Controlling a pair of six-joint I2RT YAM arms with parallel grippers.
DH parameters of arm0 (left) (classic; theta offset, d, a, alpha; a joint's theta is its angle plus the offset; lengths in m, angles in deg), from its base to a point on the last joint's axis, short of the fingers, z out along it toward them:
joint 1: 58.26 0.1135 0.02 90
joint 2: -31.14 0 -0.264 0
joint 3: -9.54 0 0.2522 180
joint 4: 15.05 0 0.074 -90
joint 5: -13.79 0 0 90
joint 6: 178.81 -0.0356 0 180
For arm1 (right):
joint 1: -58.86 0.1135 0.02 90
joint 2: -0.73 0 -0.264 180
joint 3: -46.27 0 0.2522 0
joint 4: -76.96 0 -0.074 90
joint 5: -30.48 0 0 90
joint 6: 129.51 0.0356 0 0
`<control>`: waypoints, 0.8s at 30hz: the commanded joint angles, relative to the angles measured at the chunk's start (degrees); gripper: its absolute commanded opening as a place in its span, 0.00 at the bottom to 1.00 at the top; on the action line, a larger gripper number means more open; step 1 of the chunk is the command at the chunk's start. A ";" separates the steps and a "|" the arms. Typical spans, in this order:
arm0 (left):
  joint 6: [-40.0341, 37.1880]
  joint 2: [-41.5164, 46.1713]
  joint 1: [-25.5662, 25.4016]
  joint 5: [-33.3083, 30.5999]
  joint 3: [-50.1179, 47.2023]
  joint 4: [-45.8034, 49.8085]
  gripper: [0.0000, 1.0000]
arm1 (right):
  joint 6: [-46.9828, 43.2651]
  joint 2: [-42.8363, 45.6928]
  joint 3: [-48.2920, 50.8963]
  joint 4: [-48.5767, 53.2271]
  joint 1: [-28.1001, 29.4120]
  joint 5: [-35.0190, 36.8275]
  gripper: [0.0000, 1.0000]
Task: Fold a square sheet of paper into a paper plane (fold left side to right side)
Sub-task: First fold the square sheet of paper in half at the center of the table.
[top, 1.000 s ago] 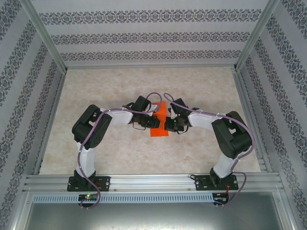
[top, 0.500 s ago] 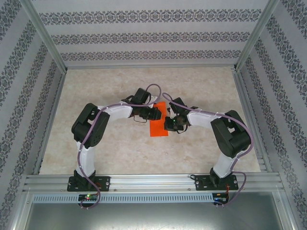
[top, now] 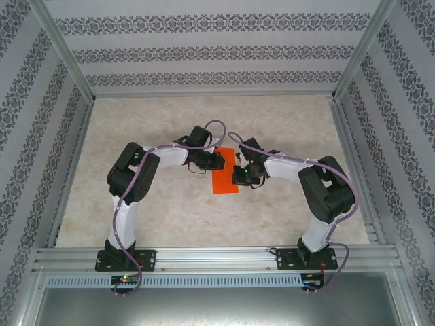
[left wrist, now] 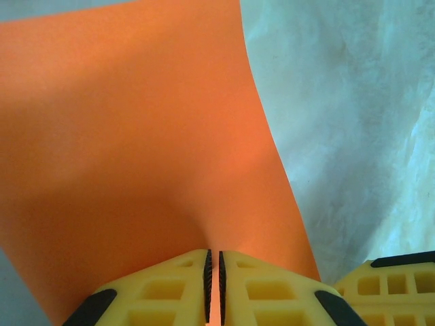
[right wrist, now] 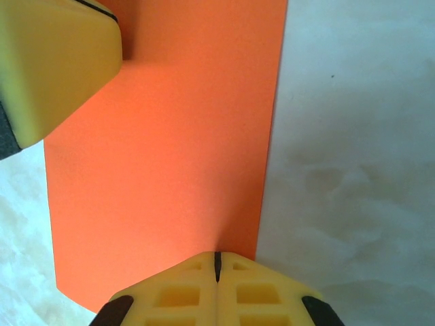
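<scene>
The square sheet of paper (top: 224, 183) is bright orange and lies at the table's middle, showing as a narrow upright strip between the two wrists. My left gripper (top: 221, 163) is at its far left part. In the left wrist view the left gripper (left wrist: 214, 252) is slightly open at the sheet (left wrist: 136, 136), a thin orange edge running between the pads and the paper bowing up from there. My right gripper (right wrist: 217, 257) is shut, its tips resting on the sheet (right wrist: 170, 149) close to the paper's right edge. From above, the right gripper (top: 238, 176) sits at the strip's right side.
The marbled beige table (top: 170, 217) spreads wide around the paper. Patterned walls and an aluminium frame (top: 211, 95) close it in on three sides. The two wrists stand very close: the other gripper's yellow fingers (right wrist: 54, 61) (left wrist: 394, 285) show in each wrist view.
The left arm has moved a little further out over the orange sheet. The right gripper has stayed on the paper.
</scene>
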 commanded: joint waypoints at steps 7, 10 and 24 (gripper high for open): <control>3.28 -2.91 4.87 -7.50 0.72 -3.15 0.16 | -2.54 -2.81 1.57 8.55 -0.39 7.28 0.00; 3.49 -3.02 6.02 -8.16 1.56 -2.98 0.16 | -2.97 -2.76 1.62 8.68 -0.54 7.28 0.00; 3.32 -4.53 10.00 -8.53 8.11 -1.55 0.16 | -3.12 -2.85 1.49 8.58 -0.45 6.57 0.00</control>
